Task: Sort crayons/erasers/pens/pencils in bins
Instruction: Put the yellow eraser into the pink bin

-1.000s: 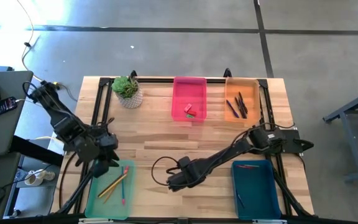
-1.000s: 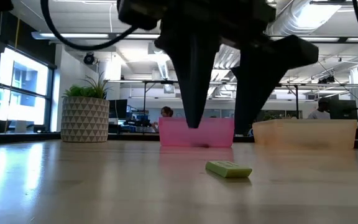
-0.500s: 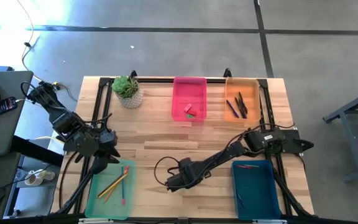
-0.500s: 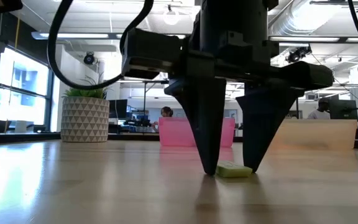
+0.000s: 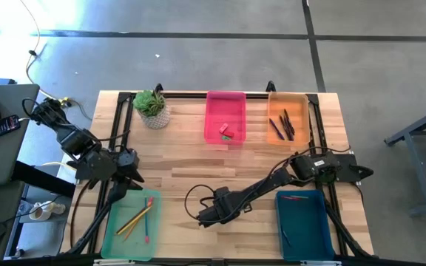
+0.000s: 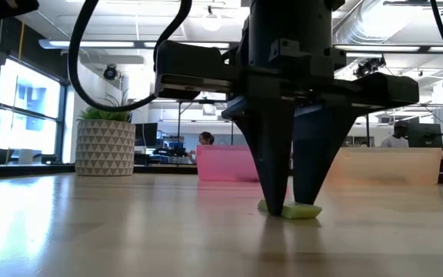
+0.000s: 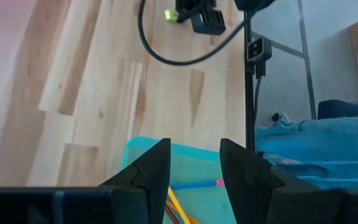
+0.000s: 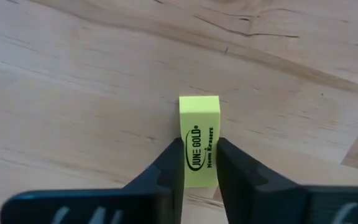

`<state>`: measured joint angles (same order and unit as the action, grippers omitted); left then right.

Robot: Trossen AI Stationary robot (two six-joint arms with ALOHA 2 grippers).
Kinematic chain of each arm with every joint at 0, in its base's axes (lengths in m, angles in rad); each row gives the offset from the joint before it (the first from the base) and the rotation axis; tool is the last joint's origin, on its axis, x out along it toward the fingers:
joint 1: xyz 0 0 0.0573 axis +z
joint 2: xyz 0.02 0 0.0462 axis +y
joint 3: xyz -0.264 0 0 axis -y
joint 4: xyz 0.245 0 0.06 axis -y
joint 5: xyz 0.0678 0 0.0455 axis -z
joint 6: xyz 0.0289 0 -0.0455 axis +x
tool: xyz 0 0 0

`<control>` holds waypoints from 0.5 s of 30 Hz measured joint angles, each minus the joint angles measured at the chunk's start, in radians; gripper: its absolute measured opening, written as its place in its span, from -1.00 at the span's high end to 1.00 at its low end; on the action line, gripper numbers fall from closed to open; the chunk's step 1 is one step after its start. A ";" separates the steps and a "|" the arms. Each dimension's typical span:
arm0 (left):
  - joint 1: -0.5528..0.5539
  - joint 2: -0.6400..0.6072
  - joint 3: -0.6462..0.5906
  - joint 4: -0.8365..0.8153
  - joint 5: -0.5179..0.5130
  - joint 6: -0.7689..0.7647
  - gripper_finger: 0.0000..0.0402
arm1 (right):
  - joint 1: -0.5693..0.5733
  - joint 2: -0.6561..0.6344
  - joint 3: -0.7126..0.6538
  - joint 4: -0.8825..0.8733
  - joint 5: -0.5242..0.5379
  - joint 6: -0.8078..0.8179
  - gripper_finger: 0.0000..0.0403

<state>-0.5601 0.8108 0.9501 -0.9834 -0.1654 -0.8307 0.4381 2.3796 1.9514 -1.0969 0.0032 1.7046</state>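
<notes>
Your right tool (image 6: 291, 206) stands upright on the desk (image 5: 183, 166), near the front edge between the light green bin (image 5: 113, 229) and the teal bin (image 5: 302, 222), its two fingers pressed against the long sides of a yellow eraser (image 8: 199, 140) that lies flat on the wood. The right wrist view shows the pads touching both sides; the low view shows the eraser not yet lifted.

Before you raise it, make sure the pinch is firm and centred on the block, since the fingers hold it toward one end and it may pivot. Lift straight up, then carry it far across the desk to the pink bin (image 5: 225, 98), where a red and a green piece, probably erasers, already lie. Release low over that bin so the block does not bounce out.

Your left tool (image 7: 194, 163) waits above the far edge of the light green bin, fingers parted and gripping nothing; pencils (image 5: 134, 219) lie in the bin below. The orange bin (image 5: 299, 100) at far right holds pens.
</notes>
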 joint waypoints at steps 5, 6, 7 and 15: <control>0.053 -0.035 0.000 0.000 0.001 0.066 0.36 | 0.000 -0.001 0.000 0.002 0.000 -0.023 0.78; 0.063 -0.042 0.000 0.000 0.002 0.081 0.36 | 0.001 0.000 0.007 -0.003 0.001 -0.030 0.79; 0.074 -0.049 0.000 0.000 0.003 0.094 0.36 | 0.001 0.003 0.019 -0.012 0.001 -0.042 0.79; 0.146 -0.088 0.000 -0.002 0.007 0.209 0.36 | -0.004 0.007 0.148 -0.006 0.079 -0.114 0.79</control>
<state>-0.4139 0.7229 0.9501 -0.9851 -0.1581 -0.6215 0.4345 2.3871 2.0992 -1.1031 0.0820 1.5901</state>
